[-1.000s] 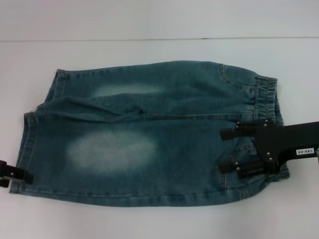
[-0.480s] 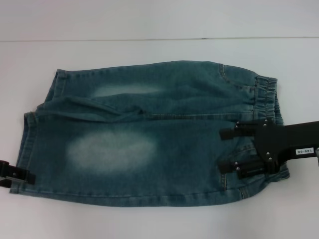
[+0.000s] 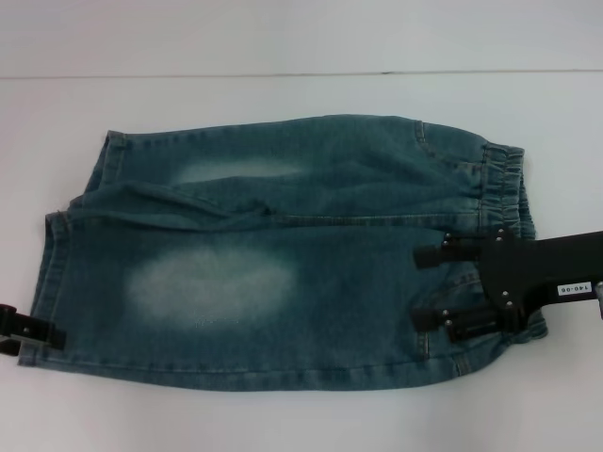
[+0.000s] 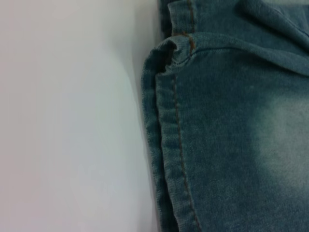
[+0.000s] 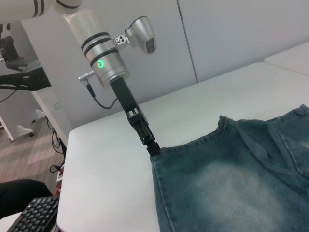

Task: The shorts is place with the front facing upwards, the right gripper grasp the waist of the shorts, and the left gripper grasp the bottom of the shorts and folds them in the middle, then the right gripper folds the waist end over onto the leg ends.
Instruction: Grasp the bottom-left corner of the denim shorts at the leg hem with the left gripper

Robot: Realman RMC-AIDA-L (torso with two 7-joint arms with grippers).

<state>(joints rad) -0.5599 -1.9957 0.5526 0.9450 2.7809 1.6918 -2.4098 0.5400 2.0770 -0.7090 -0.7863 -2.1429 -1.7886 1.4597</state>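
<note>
Shorts lying flat on bench, both claws sitting at opposite ends.

Shorts (image 3: 273, 250) are filling mid-frame on the bench (image 3: 301, 47). Right claw (image 3: 450, 287), lower right, is hanging spread open over the waist (image 3: 504, 174), prob. lining up its grasp. Left claw (image 3: 28, 330), lower left, is touching the hem (image 4: 166, 145); can't tell if clenched. No containers.

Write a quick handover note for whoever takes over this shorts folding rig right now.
Right gripper: fingers open, over the waist end of the shorts.
Left gripper: at the near leg's hem; grip unclear.
Shorts lie still unfolded on the white table, waistband on the robot's right, leg ends left.
Done: no fold yet.
Left: the middle fold, then right gripper grasps the waist and folds it over onto the leg ends.
</note>
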